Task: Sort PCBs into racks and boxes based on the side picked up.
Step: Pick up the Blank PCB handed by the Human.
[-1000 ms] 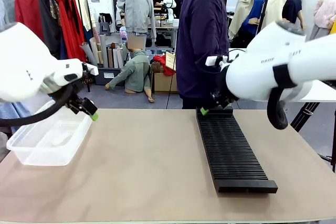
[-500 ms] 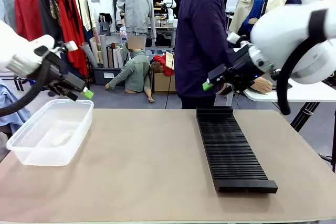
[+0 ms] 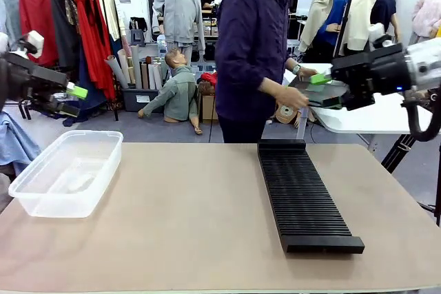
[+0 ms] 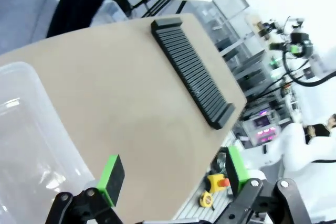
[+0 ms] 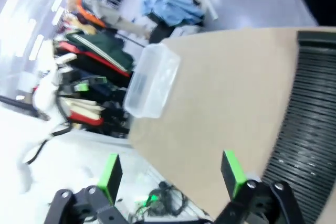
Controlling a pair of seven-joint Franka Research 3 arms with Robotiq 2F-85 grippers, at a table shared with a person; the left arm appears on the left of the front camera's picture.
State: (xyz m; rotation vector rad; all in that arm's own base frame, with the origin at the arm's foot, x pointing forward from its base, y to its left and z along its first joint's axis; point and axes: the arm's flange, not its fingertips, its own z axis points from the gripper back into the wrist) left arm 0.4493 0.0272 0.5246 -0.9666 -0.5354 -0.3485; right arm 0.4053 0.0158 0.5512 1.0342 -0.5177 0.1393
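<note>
Item: sorting station, nothing sorted yet by the look of it. Table (image 3: 172, 232): tan top, with two things on it. Person (image 3: 255, 53): dark jacket, standing at 12 o'clock beyond the far edge and turned toward a white side table (image 3: 358, 120) at 2 o'clock. Rack (image 3: 303, 197): long, black, slotted, running from 1 o'clock down to 4 o'clock; every visible slot is empty. Tub (image 3: 65, 173): clear plastic, at 9 o'clock, empty. Right gripper (image 3: 321, 92): raised at 2 o'clock off the table, jaws apart, next to the person's hand (image 3: 293, 98). A flat grey piece lies at the fingers but is not gripped. Left gripper (image 3: 72, 101): raised at 10 o'clock above the tub's far end, jaws apart and holding nothing. Circuit boards: none on the table, in the rack or in the tub. Outstanding, as judged: all picking and placing.
</note>
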